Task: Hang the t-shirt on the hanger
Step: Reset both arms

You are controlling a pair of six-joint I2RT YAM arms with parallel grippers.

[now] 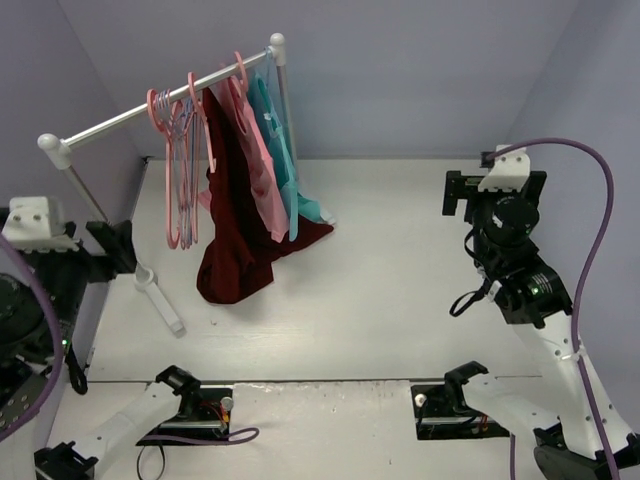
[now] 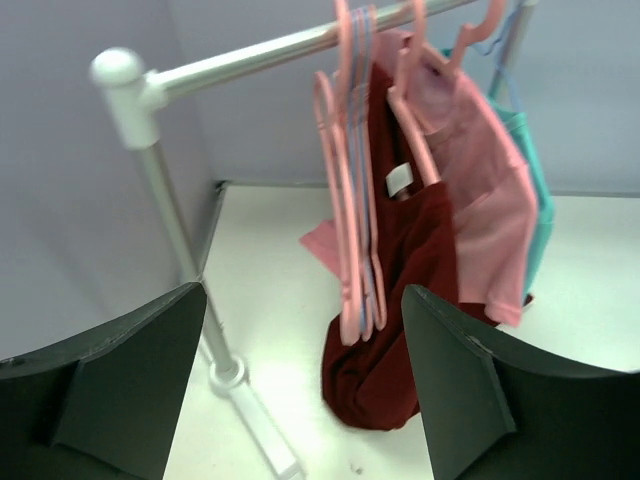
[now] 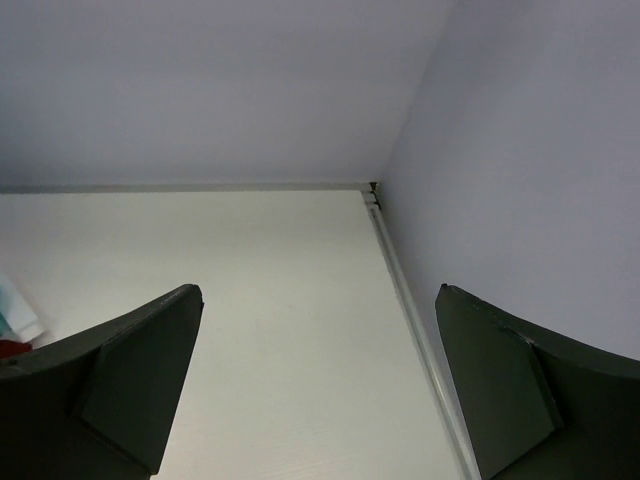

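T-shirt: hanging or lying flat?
Hanging. The t-shirt drapes from the hanger on the rail; its lower end bunches on the table.

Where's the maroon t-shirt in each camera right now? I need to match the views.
Top external: the t-shirt hangs left of centre, lower end on the table.
Left wrist: centre-right, just right of the pink hangers.
Right wrist: a dark red sliver at the left edge, probably it.
Shared landmark: the silver rail, in the top and left wrist views only.
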